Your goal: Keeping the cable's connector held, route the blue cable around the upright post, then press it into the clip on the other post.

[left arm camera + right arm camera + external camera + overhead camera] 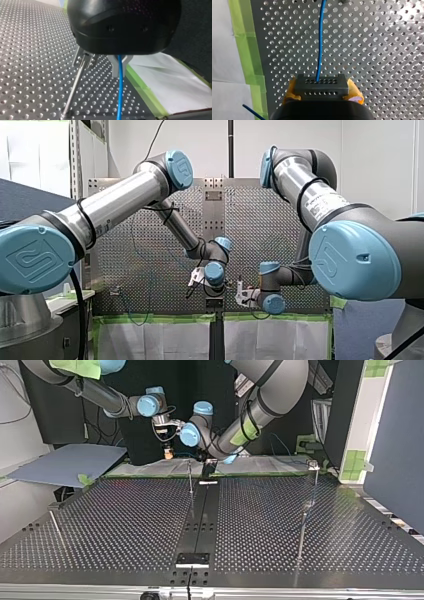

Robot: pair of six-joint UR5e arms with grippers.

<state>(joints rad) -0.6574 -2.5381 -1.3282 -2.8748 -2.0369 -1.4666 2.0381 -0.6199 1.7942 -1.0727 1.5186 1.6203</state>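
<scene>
Have the dark grey connector [321, 85] clamped in my right gripper [322, 90], with yellow pads [355, 94] tight on both its sides. See the blue cable [320, 45] leaving one hole in its face and running straight ahead of the gripper, toward the connector's 12 o'clock, over the perforated desk [374, 50]. Find green tape [244, 45] at the gripper's 9 o'clock, along the desk's edge, and a white sheet [222, 50] beyond it.

In the left wrist view, find my left gripper [100, 62] black-bodied, with its two metal fingers [83, 58] standing apart and bare desk showing between them. Note the cable running down across one finger and on ahead of the gripper. Note the thin upright post [73, 92] rising to the other finger. Cannot tell whether either one touches its finger.

In the top view, see both grippers close together over the desk's far edge, around the view's 12 o'clock. Place my right gripper at about 11 o'clock of the upright post and my left gripper at about 1 o'clock of it, both near its tip. Find the other post [306, 510] well apart, toward the view's 3 o'clock, with the clip [313, 464] at its top. Find a third thin rod [56, 529], tilted, near the view's 8 o'clock.
</scene>
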